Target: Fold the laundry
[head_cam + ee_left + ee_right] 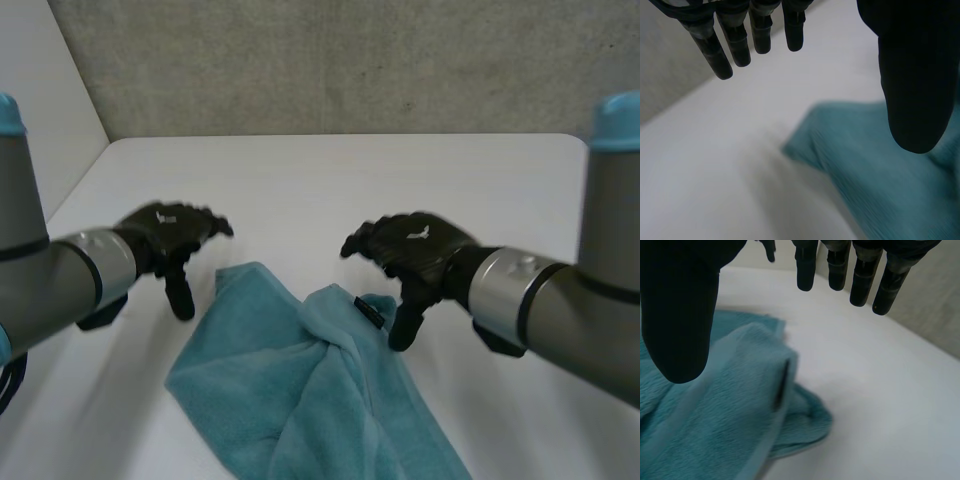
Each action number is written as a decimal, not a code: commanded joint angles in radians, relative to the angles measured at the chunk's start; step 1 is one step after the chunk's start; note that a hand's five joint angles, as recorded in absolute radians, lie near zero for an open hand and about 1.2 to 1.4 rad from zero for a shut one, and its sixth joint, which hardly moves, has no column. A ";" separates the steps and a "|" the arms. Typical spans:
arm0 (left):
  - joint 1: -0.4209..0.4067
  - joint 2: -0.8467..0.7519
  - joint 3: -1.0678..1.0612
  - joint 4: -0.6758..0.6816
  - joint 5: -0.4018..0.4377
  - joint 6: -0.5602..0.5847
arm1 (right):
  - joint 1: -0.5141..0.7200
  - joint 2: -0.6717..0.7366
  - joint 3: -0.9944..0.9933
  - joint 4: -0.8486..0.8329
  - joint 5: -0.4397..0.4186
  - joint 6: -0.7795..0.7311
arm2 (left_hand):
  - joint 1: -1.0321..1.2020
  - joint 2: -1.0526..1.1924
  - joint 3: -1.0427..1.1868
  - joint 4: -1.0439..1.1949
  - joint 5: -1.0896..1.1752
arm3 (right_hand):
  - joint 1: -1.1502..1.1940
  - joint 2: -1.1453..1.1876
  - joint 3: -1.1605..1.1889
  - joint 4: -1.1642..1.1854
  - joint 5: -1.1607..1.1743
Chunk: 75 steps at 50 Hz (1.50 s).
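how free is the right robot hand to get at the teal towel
Likely yes: the right robot hand is open right over the bunched edge of the teal towel, with nothing between them on the white table.

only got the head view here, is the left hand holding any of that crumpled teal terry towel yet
Observer: No. The left wrist view shows the left hand open, fingers straight, with nothing between them and the thumb. A corner of the crumpled teal terry towel lies near the thumb, ungrasped.
Operator: and the right hand
Observer: Open too. In the right wrist view the right hand has straight fingers over the bare white table and its thumb over the towel, no cloth pinched.
Operator: whats the dark bit by its thumb
Observer: A small black tag at the edge of a folded-over flap, with another towel layer sticking out beneath it.
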 commanded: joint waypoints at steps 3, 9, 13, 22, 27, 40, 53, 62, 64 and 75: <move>0.004 -0.001 -0.206 0.005 0.018 0.064 | 0.069 0.180 -0.010 -0.081 0.012 0.001 | -0.011 0.005 -0.014 0.004 -0.010 | 0.009 -0.004 0.004 -0.017 -0.013; 0.008 -0.005 -0.288 0.019 0.015 0.105 | 0.081 0.268 -0.034 -0.080 0.023 -0.005 | 0.030 0.046 0.027 0.045 0.031 | 0.053 0.040 0.047 0.027 0.031; 0.011 -0.022 -0.301 0.032 0.014 0.105 | 0.082 0.293 -0.068 -0.100 0.072 -0.025 | 0.390 0.406 0.387 0.405 0.391 | 0.705 0.693 0.700 0.680 0.684; -0.001 -0.016 -0.159 0.250 -0.009 0.091 | 0.069 0.232 -0.240 -0.323 0.248 -0.035 | 1.172 1.188 1.169 1.187 1.173 | 1.185 1.173 1.180 1.159 1.163; -0.045 0.018 0.016 0.365 -0.122 0.000 | 0.058 0.113 -0.337 -0.530 0.353 -0.041 | 1.172 1.188 1.169 1.187 1.173 | 1.185 1.173 1.180 1.159 1.163; -0.183 0.145 -0.198 0.456 -0.278 -0.249 | 0.004 0.006 -0.065 -0.595 0.261 -0.045 | 1.172 1.188 1.169 1.187 1.173 | 1.185 1.173 1.180 1.159 1.163; -0.318 0.114 -0.527 0.343 -0.268 -0.261 | -0.074 0.092 0.140 -0.373 0.233 -0.147 | 1.027 1.043 1.024 1.042 1.028 | 1.185 1.173 1.180 1.159 1.163; -0.392 0.131 -0.431 0.175 -0.250 -0.258 | -0.120 0.090 0.156 -0.373 0.230 -0.162 | -0.007 0.008 -0.011 0.007 -0.007 | 1.185 1.173 1.180 1.159 1.163; -0.371 0.136 -0.368 0.175 -0.252 -0.258 | -0.120 0.092 0.163 -0.374 0.219 -0.162 | -0.013 0.002 -0.017 0.001 -0.013 | 1.185 1.173 1.180 1.159 1.163; -0.134 -0.031 -0.115 0.284 -0.230 -0.245 | -0.117 0.101 0.174 -0.374 0.199 -0.163 | -0.005 0.011 -0.008 0.010 -0.004 | 1.185 1.173 1.180 1.159 1.163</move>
